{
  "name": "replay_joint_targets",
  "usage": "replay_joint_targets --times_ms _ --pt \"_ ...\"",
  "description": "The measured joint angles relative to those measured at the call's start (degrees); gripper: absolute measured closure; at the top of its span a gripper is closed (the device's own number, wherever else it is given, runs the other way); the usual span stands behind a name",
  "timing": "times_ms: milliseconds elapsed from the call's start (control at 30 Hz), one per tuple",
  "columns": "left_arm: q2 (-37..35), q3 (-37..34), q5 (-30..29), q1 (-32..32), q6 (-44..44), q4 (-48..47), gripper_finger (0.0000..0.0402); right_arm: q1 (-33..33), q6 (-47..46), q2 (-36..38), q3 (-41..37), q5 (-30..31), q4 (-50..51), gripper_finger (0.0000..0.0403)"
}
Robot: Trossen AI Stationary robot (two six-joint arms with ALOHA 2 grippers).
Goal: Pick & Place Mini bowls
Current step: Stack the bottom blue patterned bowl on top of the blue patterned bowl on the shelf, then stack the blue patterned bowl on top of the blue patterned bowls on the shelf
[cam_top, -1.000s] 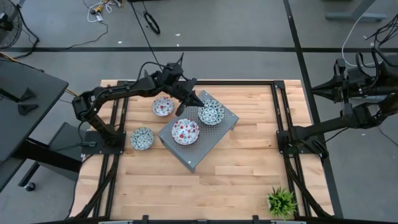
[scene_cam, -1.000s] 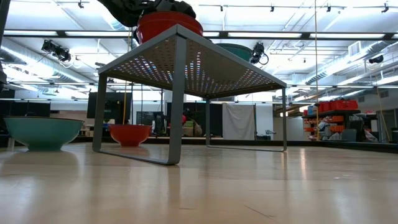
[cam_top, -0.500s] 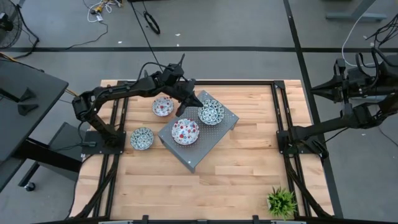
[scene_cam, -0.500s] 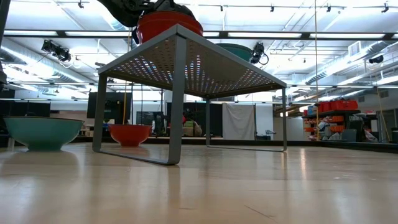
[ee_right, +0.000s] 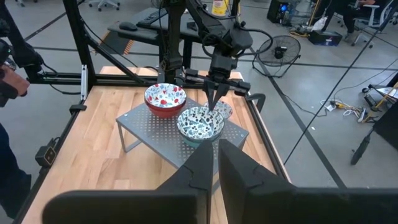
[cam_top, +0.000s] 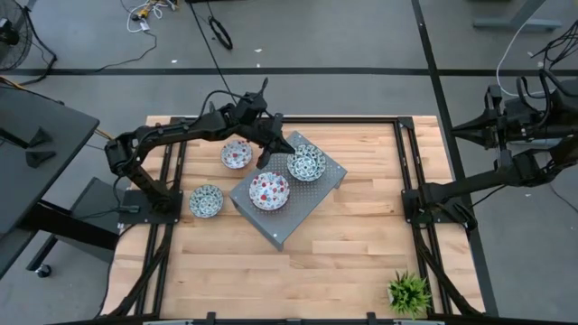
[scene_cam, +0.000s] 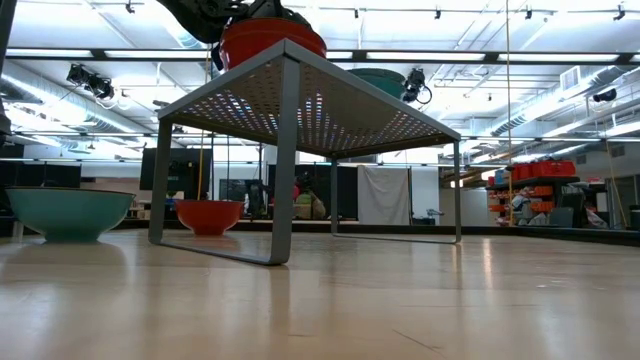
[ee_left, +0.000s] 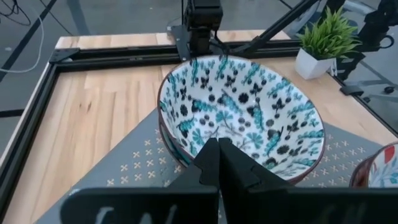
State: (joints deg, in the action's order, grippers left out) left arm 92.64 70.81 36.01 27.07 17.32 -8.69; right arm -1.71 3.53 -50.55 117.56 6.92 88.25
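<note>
I see the wooden counter [cam_top: 352, 235] with a grey perforated metal stand [cam_top: 287, 217] in its middle, and I judge the task to be about halfway. Only four mini bowls are visible to me. Two are already on top of the stand: a red-patterned bowl [cam_top: 269, 190] on its near left part and a teal-patterned bowl [cam_top: 306, 163] on its far right part. Two are not yet placed, if the stand is the goal: a second red-patterned bowl [cam_top: 237, 154] lies on the counter just beside the far left edge of the stand, and a second teal-patterned bowl [cam_top: 206, 200] lies on the counter to the left, well apart from the stand. All four bowls are upright and empty; I see only the painted flowers inside them. If more bowls exist, I cannot find them in these views.

My left hand [cam_top: 269, 152] hangs over the far left edge of the stand, just beside the teal bowl on top, with its fingers pressed together and holding nothing. My right hand [ee_right: 216, 163] waits off the right side of the counter, fingers nearly together, also empty.

A small potted plant [cam_top: 408, 293] stands at the near right corner.
</note>
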Motion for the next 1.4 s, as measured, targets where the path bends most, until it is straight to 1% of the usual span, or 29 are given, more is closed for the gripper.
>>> replay_joint_targets --times_ms 500,733,900,1133,1400 --pt "-0.31 0.04 -0.48 0.16 -1.15 -0.18 0.0401 0.00 0.00 0.00 0.02 0.00 -0.02 0.0376" --pt "-3.68 0.09 -0.70 0.17 -4.82 -0.31 0.0401 0.01 0.00 0.00 0.00 0.00 0.00 0.0376" --pt "-7.56 0.11 -0.90 0.17 -8.10 -0.96 0.0401 0.00 0.02 0.00 0.02 0.00 -0.02 0.0376" --pt "-12.99 0.13 -2.85 0.17 -9.22 -8.16 0.0401 0.01 0.00 -0.01 0.02 0.00 0.00 0.0376" --pt "-18.69 0.11 -7.87 0.20 -9.20 -18.50 0.0401 0.01 0.01 0.00 0.01 0.01 -0.01 0.0376"
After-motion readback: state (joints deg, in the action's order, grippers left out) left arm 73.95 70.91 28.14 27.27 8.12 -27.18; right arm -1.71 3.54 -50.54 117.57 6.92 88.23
